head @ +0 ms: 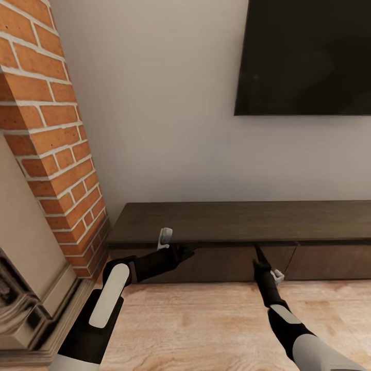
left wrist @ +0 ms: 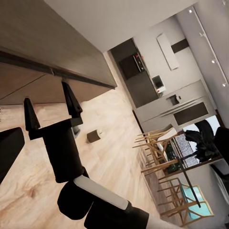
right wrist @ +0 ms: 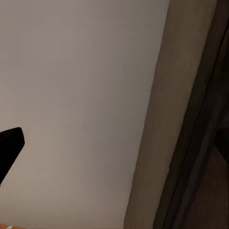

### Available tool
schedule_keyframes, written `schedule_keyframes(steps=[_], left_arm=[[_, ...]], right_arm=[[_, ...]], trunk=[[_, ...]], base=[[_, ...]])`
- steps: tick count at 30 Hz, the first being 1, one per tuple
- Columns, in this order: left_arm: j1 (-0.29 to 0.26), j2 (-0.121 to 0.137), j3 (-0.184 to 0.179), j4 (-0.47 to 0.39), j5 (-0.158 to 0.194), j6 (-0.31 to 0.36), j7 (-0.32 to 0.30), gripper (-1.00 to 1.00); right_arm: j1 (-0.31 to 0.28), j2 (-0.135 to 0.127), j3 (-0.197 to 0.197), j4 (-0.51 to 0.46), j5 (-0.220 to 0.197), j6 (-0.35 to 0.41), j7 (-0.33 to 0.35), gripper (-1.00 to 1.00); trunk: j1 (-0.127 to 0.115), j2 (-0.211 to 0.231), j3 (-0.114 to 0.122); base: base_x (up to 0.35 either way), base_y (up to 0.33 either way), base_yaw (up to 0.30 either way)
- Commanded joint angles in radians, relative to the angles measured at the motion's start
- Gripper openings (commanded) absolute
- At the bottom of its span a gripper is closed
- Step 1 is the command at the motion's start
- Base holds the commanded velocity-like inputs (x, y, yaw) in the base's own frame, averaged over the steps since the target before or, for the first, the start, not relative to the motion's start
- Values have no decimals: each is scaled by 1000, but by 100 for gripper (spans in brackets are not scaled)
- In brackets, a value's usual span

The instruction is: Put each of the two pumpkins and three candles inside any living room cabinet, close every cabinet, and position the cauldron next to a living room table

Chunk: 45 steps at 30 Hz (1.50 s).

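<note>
Cabinet (head: pixel 242 221) edge above right pincer (head: pixel 256 251) (parted)

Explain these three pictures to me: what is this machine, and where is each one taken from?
It is a simulated wheeled robot with two arms, steered by a person. The big picture comes from a camera on its head, looking down at a long low cabinet against the wall, a television above and a brick fireplace beside it. The other two come from cameras at each wrist. The left hand and the right hand both reach to the cabinet's front edge. The left wrist picture shows the right hand's fingers spread, nothing between them. Whether the left hand is open, I cannot tell.
</note>
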Motion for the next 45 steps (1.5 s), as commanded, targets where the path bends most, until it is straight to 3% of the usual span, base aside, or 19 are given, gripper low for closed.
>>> schedule_keyframes(steps=[1, 6, 11, 16, 27, 39, 45], left_arm=[[-1, 0, 1, 0, -7, 3, -7, 100], [-1, 0, 1, 0, -7, 3, -9, 100], [-1, 0, 0, 0, -7, 4, -12, 100], [-1, 0, -1, 0, -7, 4, -13, 100], [-1, 0, -1, 0, -6, 6, -13, 100], [-1, 0, -1, 1, -6, 6, -13, 100], [-1, 0, -2, 2, -6, 6, -12, 100]], right_arm=[[-1, 0, 0, 9, -15, -6, 3, 100], [-1, 1, 0, 21, -68, -9, 7, 100], [-1, 1, 0, 25, -83, -9, 14, 100], [-1, 0, 0, 25, -86, -9, 49, 100], [-1, 0, 2, 25, -85, -10, 62, 100], [-1, 0, 3, 26, -83, -11, 65, 100], [-1, 0, 3, 26, -83, -11, 120, 100]], trunk=[[0, 0, -1], [0, 0, -1], [0, 0, -1], [0, 0, -1], [5, -3, -43], [5, -3, -43], [5, -3, -43]], base=[[3, 0, 0], [1, 0, 0], [0, 0, 0], [0, 0, 0], [0, 0, 0], [0, 0, 0], [0, 0, 0]])
